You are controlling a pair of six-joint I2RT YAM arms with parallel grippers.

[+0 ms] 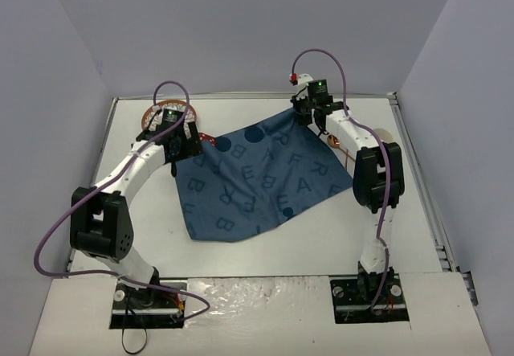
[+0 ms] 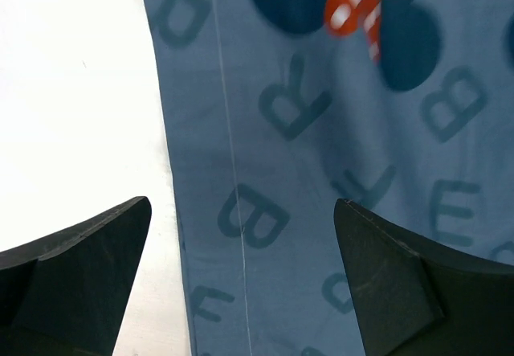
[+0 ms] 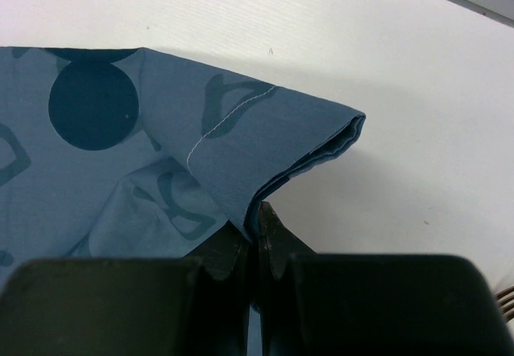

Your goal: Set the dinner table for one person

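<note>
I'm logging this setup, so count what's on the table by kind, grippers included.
Grippers: 2 (left gripper, right gripper)
Blue lettered placemat: 1
Orange-rimmed plate: 1
Copper-coloured utensil: 1
Total: 5; whatever else lies by the right arm is too hidden to count.

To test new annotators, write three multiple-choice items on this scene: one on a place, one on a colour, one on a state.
1. Where does the right end effector grip the cloth? A. a folded corner B. its middle C. nowhere
2. What colour is the cloth? A. red B. blue C. green
3. The left end effector is: A. shut on the cloth B. shut on a fork C. open
Answers: 1 A, the folded corner sits pinched in it; 2 B, blue with darker letters; 3 C, it gapes wide over the cloth.
</note>
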